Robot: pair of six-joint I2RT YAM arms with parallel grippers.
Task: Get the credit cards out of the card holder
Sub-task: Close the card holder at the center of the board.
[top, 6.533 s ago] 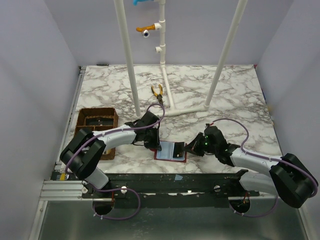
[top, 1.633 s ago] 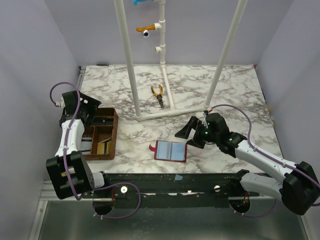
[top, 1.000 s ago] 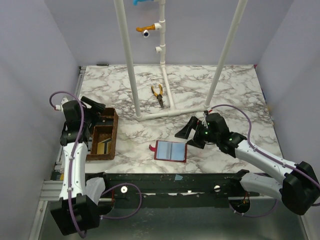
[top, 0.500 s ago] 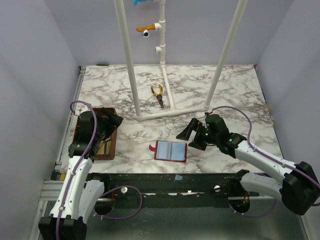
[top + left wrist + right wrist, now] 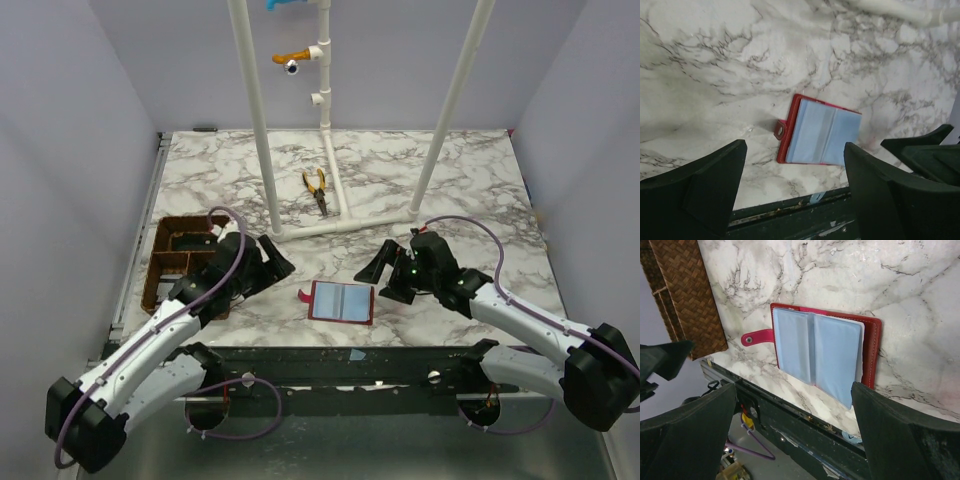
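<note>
Top external view is showing the left gripper (image 5: pixel 272 259) hanging with its jaws spread wide and nothing between them. It is pointing right, off the end of an arm that is stretching low and diagonally from the near-left base. The right gripper (image 5: pixel 383 277) is likewise gaping and empty. It is pointing left, with its arm reaching in from the near-right base and bending at the elbow. Between the two grippers, the card holder (image 5: pixel 341 301) is lying flat and open on the counter (image 5: pixel 480 180), close to the near edge. Its pale blue-grey panels are facing up and its red snap tab is sticking out toward the left gripper. Neither gripper is touching it; the right one is sitting just beside its right edge, the left one farther off. A brown woven tray (image 5: pixel 165 262) is resting behind the left arm.
</note>
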